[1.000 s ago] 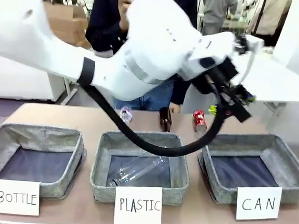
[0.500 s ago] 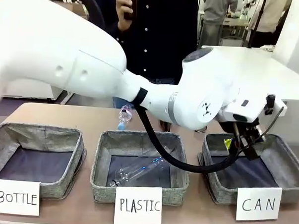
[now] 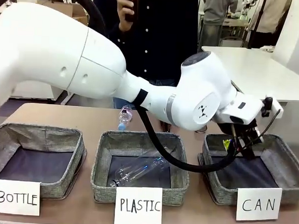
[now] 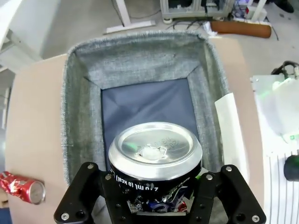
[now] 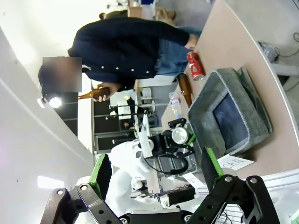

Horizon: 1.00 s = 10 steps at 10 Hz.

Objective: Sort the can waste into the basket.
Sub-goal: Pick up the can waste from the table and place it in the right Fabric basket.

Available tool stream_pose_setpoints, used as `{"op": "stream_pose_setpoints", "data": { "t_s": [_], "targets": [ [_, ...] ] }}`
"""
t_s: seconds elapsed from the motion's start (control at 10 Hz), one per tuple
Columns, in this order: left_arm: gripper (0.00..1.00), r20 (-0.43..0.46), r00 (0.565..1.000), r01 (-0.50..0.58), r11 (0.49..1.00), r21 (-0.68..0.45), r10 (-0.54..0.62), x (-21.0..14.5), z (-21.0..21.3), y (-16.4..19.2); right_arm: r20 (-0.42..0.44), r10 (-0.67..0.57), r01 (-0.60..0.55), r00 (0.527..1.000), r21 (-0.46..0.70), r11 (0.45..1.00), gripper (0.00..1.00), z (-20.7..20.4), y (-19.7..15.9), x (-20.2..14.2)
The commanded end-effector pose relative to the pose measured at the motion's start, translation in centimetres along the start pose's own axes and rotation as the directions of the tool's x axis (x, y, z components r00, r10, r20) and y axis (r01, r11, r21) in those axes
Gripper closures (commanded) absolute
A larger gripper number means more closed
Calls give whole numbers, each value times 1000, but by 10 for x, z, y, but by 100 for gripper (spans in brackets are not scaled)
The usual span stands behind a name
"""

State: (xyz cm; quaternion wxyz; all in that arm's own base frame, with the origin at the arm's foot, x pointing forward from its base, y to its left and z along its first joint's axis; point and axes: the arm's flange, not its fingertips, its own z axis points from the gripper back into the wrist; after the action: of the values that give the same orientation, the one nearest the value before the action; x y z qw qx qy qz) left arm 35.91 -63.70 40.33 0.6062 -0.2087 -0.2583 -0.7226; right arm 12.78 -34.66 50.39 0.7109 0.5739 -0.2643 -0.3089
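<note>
Left gripper (image 4: 156, 201) clamped on dark can (image 4: 155, 151) over the basket (image 4: 77, 121), within its rim; red can (image 4: 22, 187) lies outside. Right gripper (image 5: 156, 175): fingers apart.

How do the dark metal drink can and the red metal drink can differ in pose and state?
The dark can is held in the left gripper above the grey fabric basket; the red can lies on its side on the table outside it. Both have silver ends.
</note>
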Motion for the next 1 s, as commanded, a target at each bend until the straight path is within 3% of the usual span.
{"op": "stream_pose_setpoints", "data": {
  "t_s": [0.0, 0.1, 0.2, 0.3, 0.4, 0.5, 0.6, 0.9],
  "targets": [
    [100, 7, 1000, 17, 1000, 18, -17, 3, 1, -5, 25, -18, 18, 1000, 4, 1000, 0, 5, 3, -1],
    [100, 15, 1000, 5, 1000, 22, -5, 3, 1, -4, 25, -18, 18, 1000, 4, 1000, 0, 5, 3, -1],
    [43, 6, 1000, 12, 1000, 21, -12, 2, 0, -4, 25, -18, 18, 1000, 4, 1000, 0, 5, 3, -1],
    [43, 5, 1000, 12, 1000, 18, -12, 2, 0, -5, 25, -18, 18, 1000, 4, 1000, 0, 5, 3, -1],
    [0, 7, 1000, 12, 1000, 17, -12, 2, 0, -6, 25, -18, 18, 1000, 4, 1000, 0, 5, 3, -1],
    [41, 8, 1000, 11, 1000, 16, -11, 2, 0, -7, 25, -18, 18, 1000, 4, 1000, 0, 5, 3, -1],
    [0, 11, 1000, 9, 1000, 18, -9, 1, 0, -7, 25, -18, 18, 1000, 4, 1000, 0, 5, 3, -1],
    [0, 4, 1000, -4, 1000, 0, 4, -1, 2, -8, 25, -18, 18, 1000, 4, 1000, 0, 5, 3, -1]
  ]
}}
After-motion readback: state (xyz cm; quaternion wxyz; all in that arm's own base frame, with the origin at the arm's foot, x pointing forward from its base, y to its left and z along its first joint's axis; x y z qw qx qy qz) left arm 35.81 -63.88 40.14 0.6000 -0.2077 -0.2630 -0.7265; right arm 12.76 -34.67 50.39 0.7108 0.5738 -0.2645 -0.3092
